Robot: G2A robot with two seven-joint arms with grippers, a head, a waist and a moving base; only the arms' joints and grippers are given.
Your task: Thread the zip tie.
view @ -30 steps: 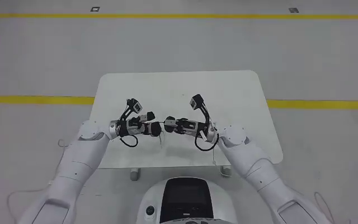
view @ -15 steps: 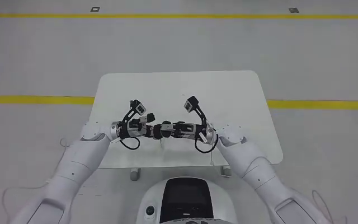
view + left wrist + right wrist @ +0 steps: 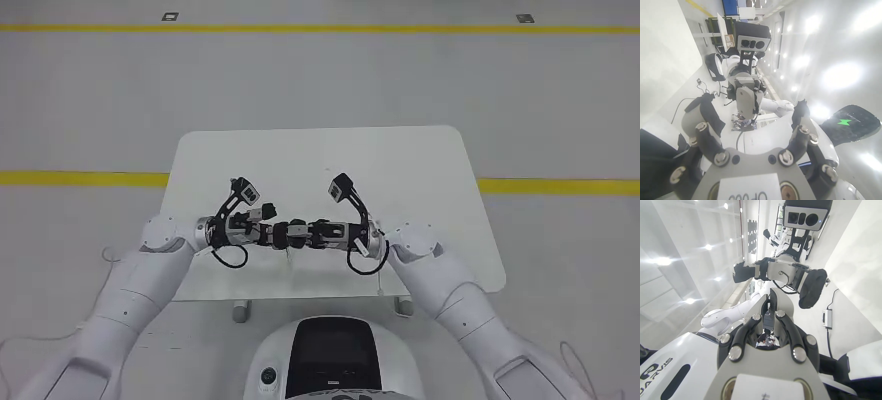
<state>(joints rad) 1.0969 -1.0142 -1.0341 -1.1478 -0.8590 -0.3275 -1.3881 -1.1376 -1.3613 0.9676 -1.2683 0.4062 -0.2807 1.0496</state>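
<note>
Above the tabletop (image 3: pixel 400 170) both arms meet tip to tip; left gripper (image 3: pixel 751 113) spread wide, its fingers straddling the tip of the right gripper (image 3: pixel 769 297); right gripper's fingers pinched nearly together, only a slit between; zip tie (image 3: pixel 287 254) is a thin strand hanging just below the tips; cannot tell what holds it.

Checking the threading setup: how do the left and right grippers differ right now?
The left gripper is open, fingers spread wide; the right gripper has its fingers nearly together. The left gripper's fingers are wrapped in black, the right gripper's are bare grey. Both face each other tip to tip above the table.
</note>
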